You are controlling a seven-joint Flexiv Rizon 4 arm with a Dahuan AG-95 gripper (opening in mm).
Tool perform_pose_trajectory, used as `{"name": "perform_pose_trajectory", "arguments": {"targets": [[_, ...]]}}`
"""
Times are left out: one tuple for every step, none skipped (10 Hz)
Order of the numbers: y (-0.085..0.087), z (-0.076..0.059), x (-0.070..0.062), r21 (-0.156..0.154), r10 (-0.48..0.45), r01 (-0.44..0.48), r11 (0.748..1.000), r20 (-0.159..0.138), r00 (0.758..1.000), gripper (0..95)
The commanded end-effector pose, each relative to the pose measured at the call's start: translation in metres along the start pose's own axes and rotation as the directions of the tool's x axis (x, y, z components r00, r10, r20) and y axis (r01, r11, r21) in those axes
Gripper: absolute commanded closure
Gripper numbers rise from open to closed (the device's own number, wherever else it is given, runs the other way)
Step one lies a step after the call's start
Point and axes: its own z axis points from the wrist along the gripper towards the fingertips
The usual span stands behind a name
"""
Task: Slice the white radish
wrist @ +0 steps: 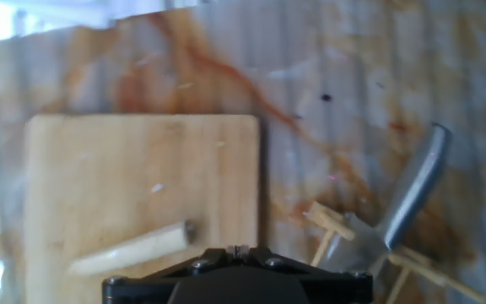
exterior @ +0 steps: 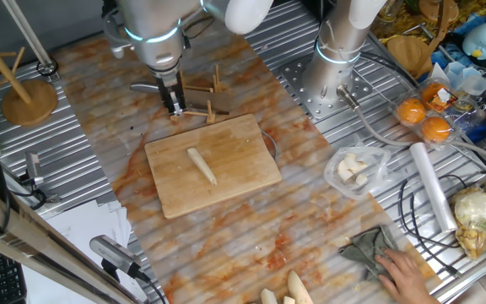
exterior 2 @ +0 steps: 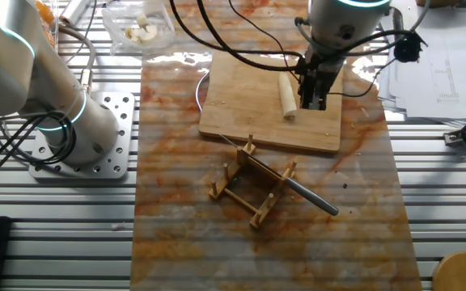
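Note:
The white radish (exterior: 202, 165) (exterior 2: 286, 96) (wrist: 133, 249) lies whole on the wooden cutting board (exterior: 243, 143) (exterior 2: 241, 97) (wrist: 142, 169), a slim cream stick. My gripper (exterior: 175, 105) (exterior 2: 312, 99) hangs above the board's edge nearest the knife rack, fingers together and holding nothing. A knife with a grey handle (exterior 2: 310, 196) (wrist: 416, 198) rests on the small wooden rack (exterior: 207, 100) (exterior 2: 253, 190) (wrist: 340, 232) beside the board. In the hand view only the gripper's black body shows at the bottom edge.
A clear bag of pale chunks (exterior: 353, 166) (exterior 2: 140, 28) lies near the second arm's base (exterior: 336, 67) (exterior 2: 71, 129). A person's hand (exterior: 403, 270) holds a cloth at the front right. Pale pointed roots (exterior: 285, 291), oranges (exterior: 420, 118) and a wooden stand (exterior: 28, 97) border the mat.

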Motion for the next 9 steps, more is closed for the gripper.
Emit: {"name": "perform_pose_trajectory", "arguments": {"targets": [[-0.053,0.013,-0.001,0.013,0.046,-0.046,0.999,-0.007,0.999,95.0],[-0.064,0.014,0.001,0.022,0.042,-0.042,0.999,-0.006,0.999,95.0],[-0.074,0.016,0.003,0.033,0.038,-0.038,0.999,-0.006,0.999,95.0],[-0.085,0.02,0.007,0.033,0.036,-0.035,0.999,-0.013,0.999,76.0],[-0.087,0.024,0.011,0.029,0.035,-0.035,0.999,-0.014,0.999,76.0],[-0.087,0.028,0.016,0.028,0.029,-0.028,0.999,-0.012,1.0,57.0],[-0.087,0.029,0.018,0.026,0.024,-0.024,0.999,-0.012,1.0,38.0],[-0.087,0.031,0.02,0.023,0.025,-0.024,0.999,-0.017,1.0,38.0],[-0.086,0.033,0.022,0.023,0.027,-0.026,0.999,-0.021,0.999,38.0]]}}
